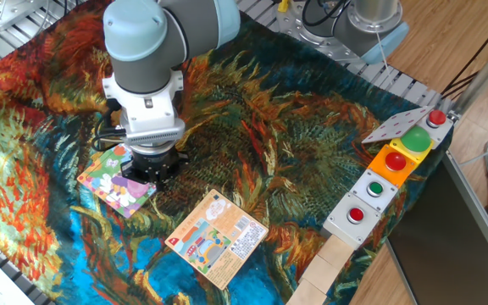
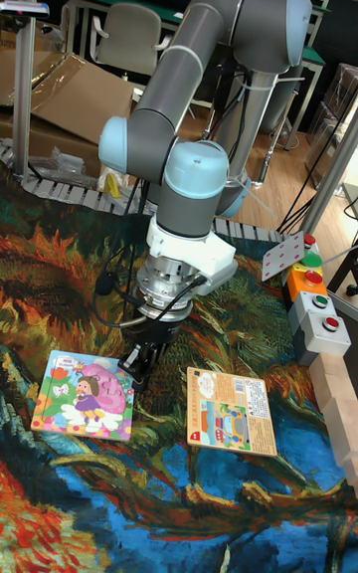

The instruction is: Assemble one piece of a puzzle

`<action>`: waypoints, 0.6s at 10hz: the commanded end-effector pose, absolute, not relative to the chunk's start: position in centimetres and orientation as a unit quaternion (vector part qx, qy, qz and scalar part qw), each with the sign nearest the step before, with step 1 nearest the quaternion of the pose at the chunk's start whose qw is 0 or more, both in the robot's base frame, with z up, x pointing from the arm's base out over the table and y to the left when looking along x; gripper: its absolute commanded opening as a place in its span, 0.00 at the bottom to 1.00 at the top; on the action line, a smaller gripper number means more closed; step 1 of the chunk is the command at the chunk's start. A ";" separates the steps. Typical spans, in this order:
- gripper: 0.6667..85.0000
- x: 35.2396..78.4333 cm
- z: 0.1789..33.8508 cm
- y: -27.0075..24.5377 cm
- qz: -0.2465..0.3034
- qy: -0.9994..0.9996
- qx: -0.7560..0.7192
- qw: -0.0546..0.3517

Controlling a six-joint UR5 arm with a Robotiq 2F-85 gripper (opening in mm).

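Sunflower-print cloth (image 1: pixel 312 144) covers the table. Grey UR5 arm (image 2: pixel 214 56) hangs over it, wrist pointing down. Puzzle (image 2: pixel 85 396) lies flat just left of & below the gripper (image 2: pixel 140 366); orange card (image 2: pixel 232 412) lies to its right, button boxes (image 1: pixel 379 182) further right. Fingers look nearly together at the puzzle's right edge; can't tell if they hold anything. Piece not made out.

The puzzle (image 2: pixel 82 394) shows purple, pink, green; the card (image 2: pixel 232 412) orange-peach.
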State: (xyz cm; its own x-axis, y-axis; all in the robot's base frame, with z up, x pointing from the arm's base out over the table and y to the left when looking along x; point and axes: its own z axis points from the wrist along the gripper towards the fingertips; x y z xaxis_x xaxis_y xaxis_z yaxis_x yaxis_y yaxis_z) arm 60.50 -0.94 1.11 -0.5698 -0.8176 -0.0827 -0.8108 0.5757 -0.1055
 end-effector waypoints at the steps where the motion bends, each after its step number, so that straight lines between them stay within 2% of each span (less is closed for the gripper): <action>1: 0.01 60.6 1.2 -1.0 -0.022 0.886 -0.458 0.065; 6: 0.01 60.8 0.8 -1.4 -0.028 0.885 -0.461 0.062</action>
State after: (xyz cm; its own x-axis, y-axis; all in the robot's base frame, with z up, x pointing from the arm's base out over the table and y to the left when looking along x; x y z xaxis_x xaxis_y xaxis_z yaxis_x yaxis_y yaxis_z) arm 60.60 -1.22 0.87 -0.5636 -0.8221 -0.0805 -0.8151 0.5693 -0.1070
